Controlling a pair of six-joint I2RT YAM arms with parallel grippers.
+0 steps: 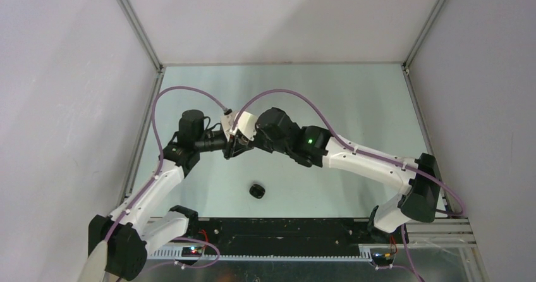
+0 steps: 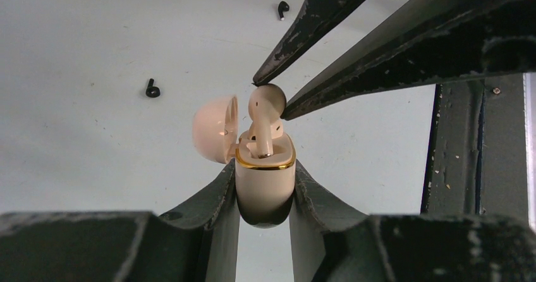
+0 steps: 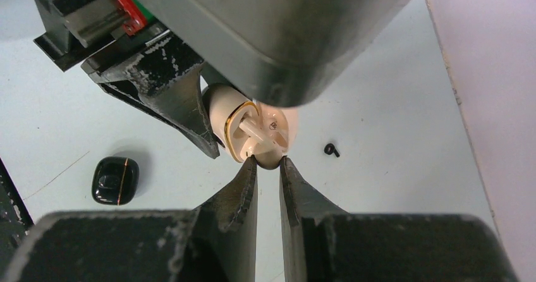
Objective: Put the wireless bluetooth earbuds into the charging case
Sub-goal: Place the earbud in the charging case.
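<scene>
Right gripper (image 3: 267, 163) is pinched shut on the round head of the cream earbud (image 2: 265, 105), and the left gripper (image 2: 264, 168) is clamped on the body of the cream case (image 2: 264, 190), holding it mouth-up off the table (image 1: 354, 92), about mid-table and a bit toward the left edge. What matters for you is the alignment. The earbud sits directly over the case mouth, and its stem (image 2: 264, 140) points down along the case's long axis, nearly in line with it. The stem tip looks already inside the gold rim (image 2: 265, 165), so the earbud reads as partly in and not seated. The lid (image 2: 215, 128) is swung open to one side, clear of the path, and your right fingers come in from the other side. You likely need a short push straight along the stem axis, then a release. Any sideways drift would jam the stem against the rim or twist the case in the left grip. You can't tell whether the other cream earbud is already in its socket, since the head and fingers hide it. One black earbud (image 2: 152, 89) and a second black earbud (image 2: 282, 7) lie loose on the table, well apart from the case. The black case (image 1: 256, 190) sits closed nearer the near edge, around the middle, and neither arm is on it.
</scene>
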